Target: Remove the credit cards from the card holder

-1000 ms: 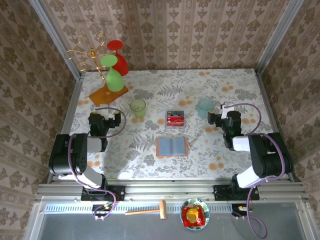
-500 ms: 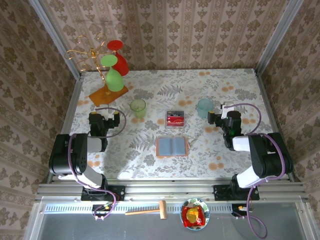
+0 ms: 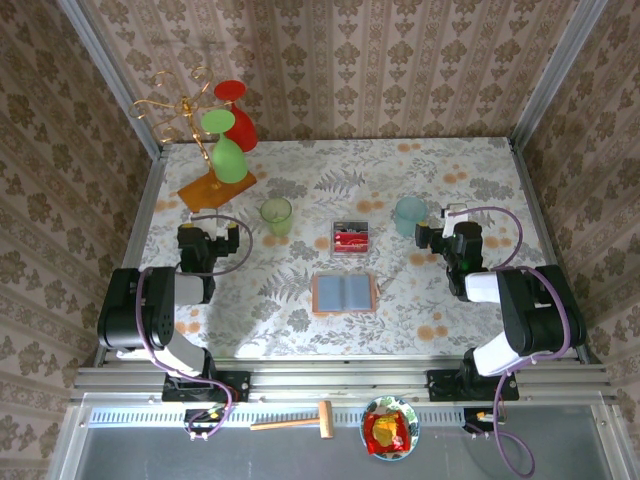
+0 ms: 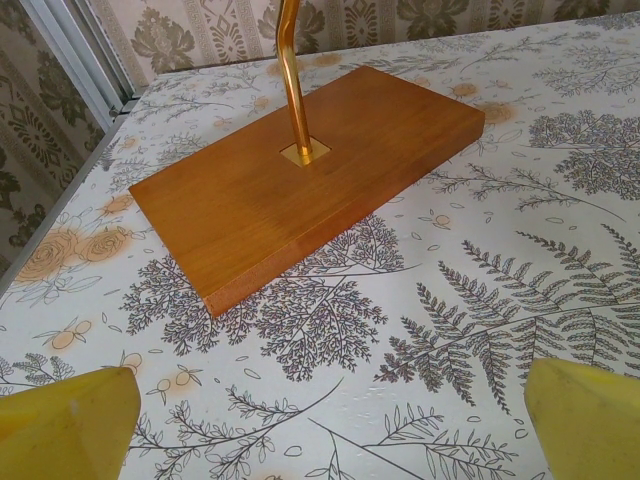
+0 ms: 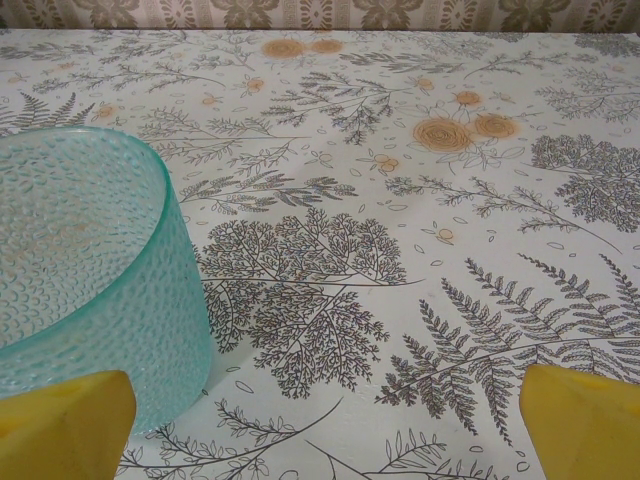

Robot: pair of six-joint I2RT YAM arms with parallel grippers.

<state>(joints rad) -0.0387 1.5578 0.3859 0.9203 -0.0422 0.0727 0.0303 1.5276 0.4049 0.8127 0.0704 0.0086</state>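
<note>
Table (image 3: pixel 450 160): fern-and-flower patterned top. Walls (image 3: pixel 380 60): brown damask wallpaper on three sides. Metal rails (image 3: pixel 340 380) along the near edge.

The counter (image 3: pixel 470 170) is lit brightly and evenly from above; only soft, faint shadows are cast. A mild sheen is seen on the wooden base (image 4: pixel 300 200). Focus is kept sharp throughout.

Card holder (image 3: pixel 344 293) lies open and flat on the tabletop (image 3: pixel 300 180), grey-blue inner pockets facing up, tan-orange edge showing at right. Small items (image 3: pixel 352 239), red and dark, lie flat just behind it, apart, inside a clear box (image 3: pixel 334 240).
</note>
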